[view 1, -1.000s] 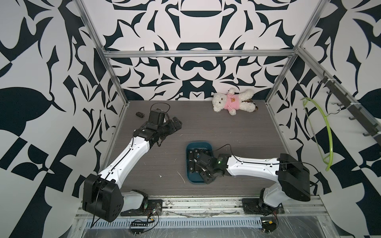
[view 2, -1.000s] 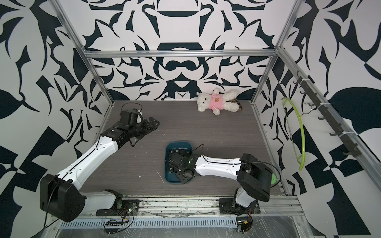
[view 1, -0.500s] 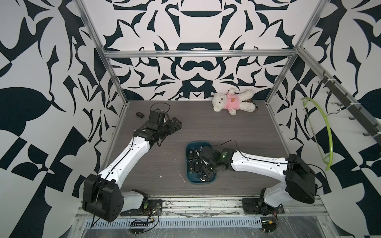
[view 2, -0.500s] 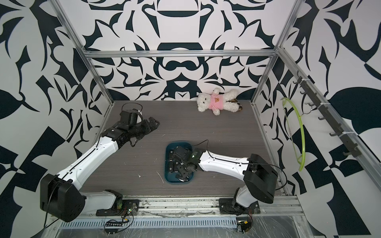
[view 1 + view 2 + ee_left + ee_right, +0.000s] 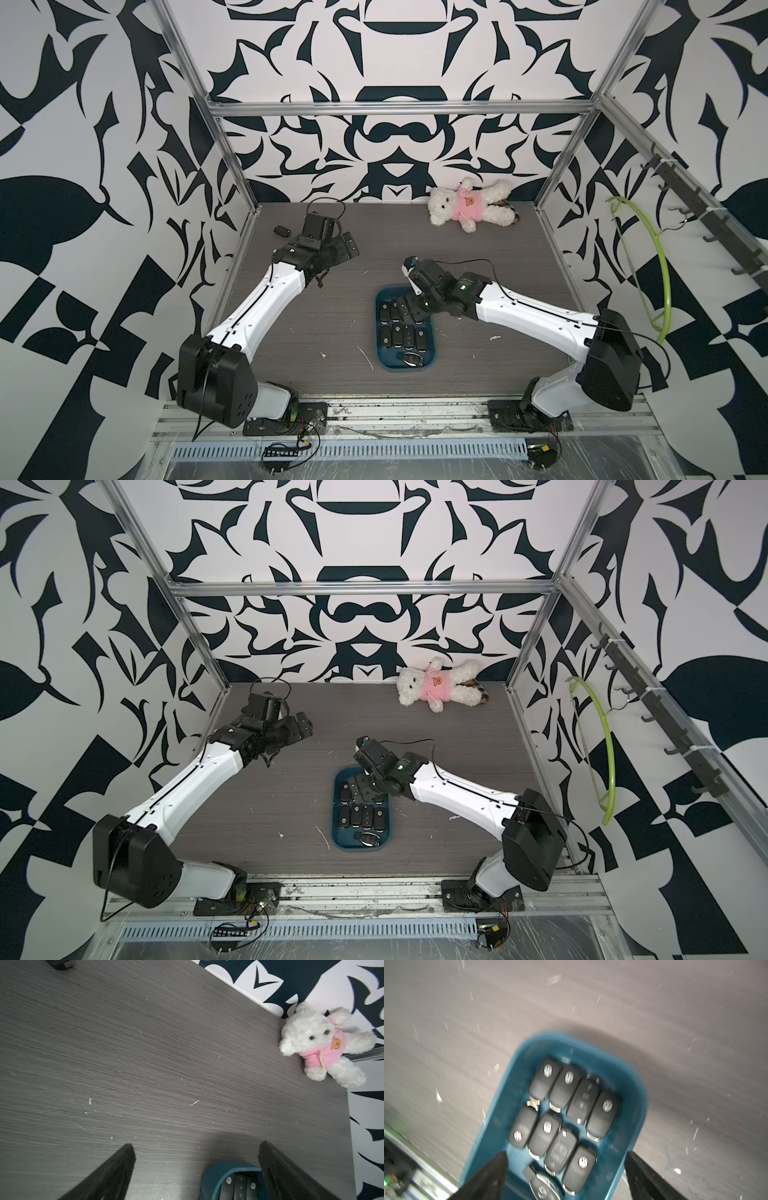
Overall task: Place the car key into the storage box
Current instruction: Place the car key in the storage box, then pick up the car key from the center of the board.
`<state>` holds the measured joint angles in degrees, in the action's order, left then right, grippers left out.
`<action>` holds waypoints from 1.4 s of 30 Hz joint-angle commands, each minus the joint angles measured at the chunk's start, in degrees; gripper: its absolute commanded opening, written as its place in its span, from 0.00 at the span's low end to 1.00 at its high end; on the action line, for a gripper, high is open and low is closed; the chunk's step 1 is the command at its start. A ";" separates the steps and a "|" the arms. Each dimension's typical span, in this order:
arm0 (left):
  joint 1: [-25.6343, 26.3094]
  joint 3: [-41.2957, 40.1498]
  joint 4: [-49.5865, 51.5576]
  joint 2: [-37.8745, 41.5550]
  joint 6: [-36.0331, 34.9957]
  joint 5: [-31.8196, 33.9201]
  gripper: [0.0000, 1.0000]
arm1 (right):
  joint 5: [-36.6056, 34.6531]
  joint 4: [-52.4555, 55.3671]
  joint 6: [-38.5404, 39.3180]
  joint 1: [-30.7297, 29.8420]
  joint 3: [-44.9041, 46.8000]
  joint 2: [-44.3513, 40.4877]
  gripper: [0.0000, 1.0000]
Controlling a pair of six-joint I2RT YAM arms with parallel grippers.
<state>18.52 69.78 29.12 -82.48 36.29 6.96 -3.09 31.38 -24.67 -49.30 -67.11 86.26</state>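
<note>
White walls [image 5: 395, 62] printed with bold black leaf-like shapes close the cell at 9, 12 and 3 o'clock, edged by an aluminium frame [image 5: 399, 109]. The floor [image 5: 332, 324] is dark grey wood-grain, flecked with white scuffs, under even, soft light. At 3 o'clock a dark hook rail [image 5: 685, 195] carries a green hanger [image 5: 666, 282].

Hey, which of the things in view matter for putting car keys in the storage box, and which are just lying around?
Job: storage box; car keys in it; loose black fob, probably a key, far back left; right gripper, jaws open over the box.
Lying about: teddy bear; green hanger on the side wall.
</note>
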 commanded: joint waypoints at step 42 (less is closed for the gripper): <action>-27.31 56.51 13.11 -59.37 -6.16 6.76 0.95 | 1.65 -2.81 -5.61 5.09 -14.51 7.24 0.99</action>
<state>-8.95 123.61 40.51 -139.35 31.22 15.20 0.49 27.79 -29.45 -44.58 -80.84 96.77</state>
